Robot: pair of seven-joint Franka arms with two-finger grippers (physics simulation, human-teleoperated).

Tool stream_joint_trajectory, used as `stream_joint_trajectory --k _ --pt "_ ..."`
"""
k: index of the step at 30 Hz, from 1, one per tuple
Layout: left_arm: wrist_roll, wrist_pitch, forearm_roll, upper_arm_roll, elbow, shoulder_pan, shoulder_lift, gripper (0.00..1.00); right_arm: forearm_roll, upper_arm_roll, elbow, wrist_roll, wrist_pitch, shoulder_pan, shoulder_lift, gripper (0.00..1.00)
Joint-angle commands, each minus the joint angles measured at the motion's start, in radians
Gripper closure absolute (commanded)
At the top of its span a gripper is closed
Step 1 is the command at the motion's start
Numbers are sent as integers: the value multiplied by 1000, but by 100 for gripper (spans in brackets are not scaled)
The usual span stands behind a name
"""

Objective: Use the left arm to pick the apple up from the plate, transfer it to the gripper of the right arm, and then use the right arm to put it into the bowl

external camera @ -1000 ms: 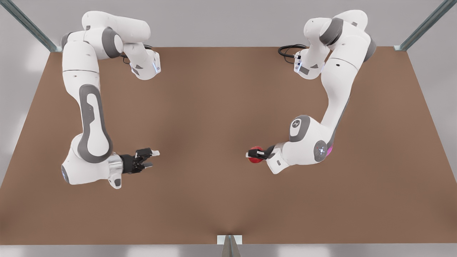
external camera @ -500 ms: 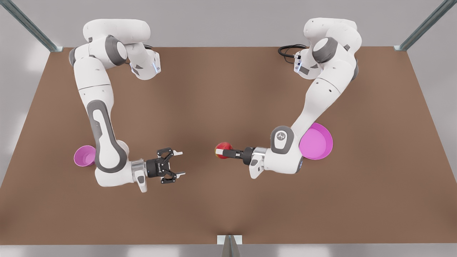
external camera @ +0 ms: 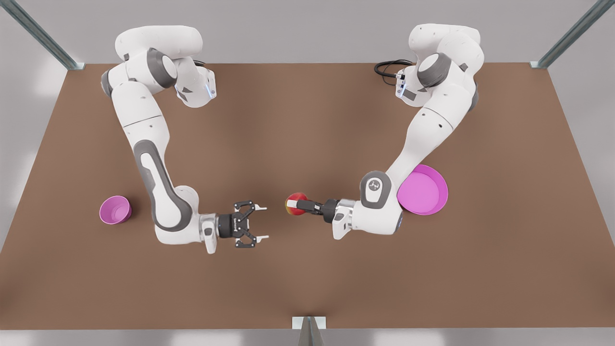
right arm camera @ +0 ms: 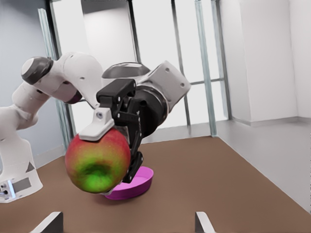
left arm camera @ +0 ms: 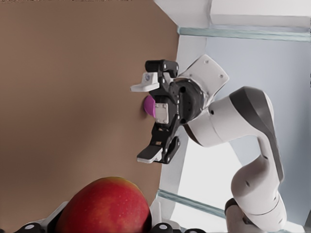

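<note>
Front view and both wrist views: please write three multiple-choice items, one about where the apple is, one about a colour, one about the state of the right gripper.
1. Where is the apple?
A. on the plate
B. in the left gripper
C. in the bowl

2. What colour is the bowl?
A. pink
B. blue
C. white

3. What is the state of the right gripper?
A. shut on the apple
B. open
C. shut, holding nothing

Answers:
1 B, the left gripper clamps it above the table, clear of the plate.
2 A, it is magenta-pink.
3 B, its fingers are spread, facing the apple.
</note>
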Motion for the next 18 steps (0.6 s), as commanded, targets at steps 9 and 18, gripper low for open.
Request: stream_joint_trajectory --k 9,18 --pt "127 5 -9 -1 6 -1 1 22 86 41 -57 -391 34 2 -16 0" --pt "127 26 -9 -1 8 -7 6 22 107 68 -57 -391 42 14 -14 0"
